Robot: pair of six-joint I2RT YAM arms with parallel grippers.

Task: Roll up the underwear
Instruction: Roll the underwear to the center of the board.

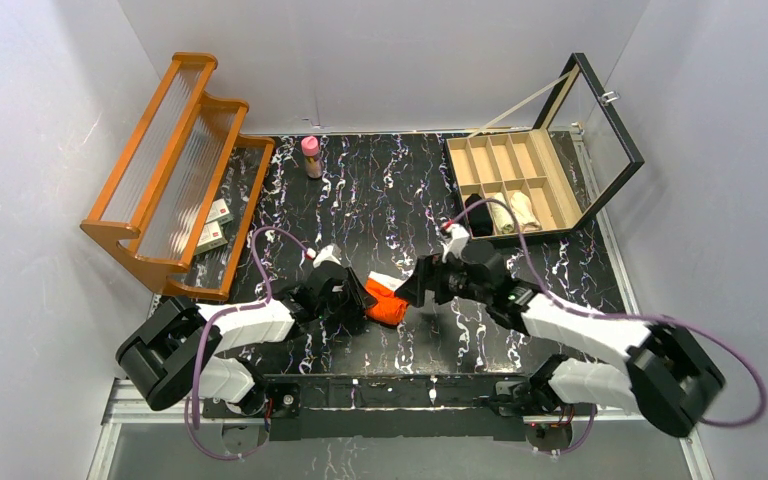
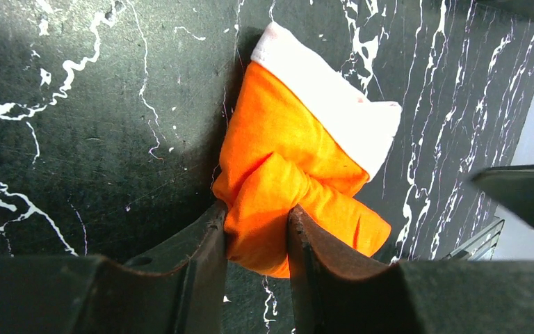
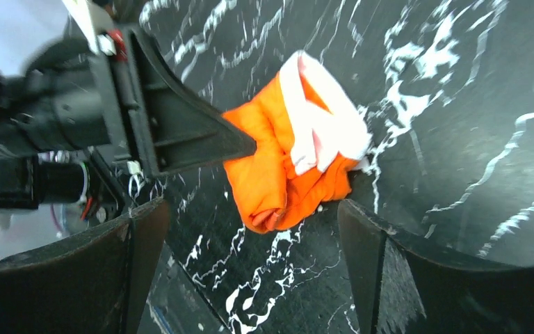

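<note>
We see a robot test cell in a lab. Plain white panels (image 1: 40, 150) wall in a black marbled table (image 1: 390, 190) on three sides, making a closed, bare booth. A left arm (image 1: 245, 322) and a right arm (image 1: 585, 330) are bolted to a metal rail (image 1: 400, 382) at the near edge, with purple cables (image 1: 268, 229) looping off them. We count a few props set out around the table: a wooden rack (image 1: 175, 160) at the left, a compartment box (image 1: 515, 180) with a glass lid at the back right, and a small pink-capped bottle (image 1: 311, 157) near the back wall.
</note>
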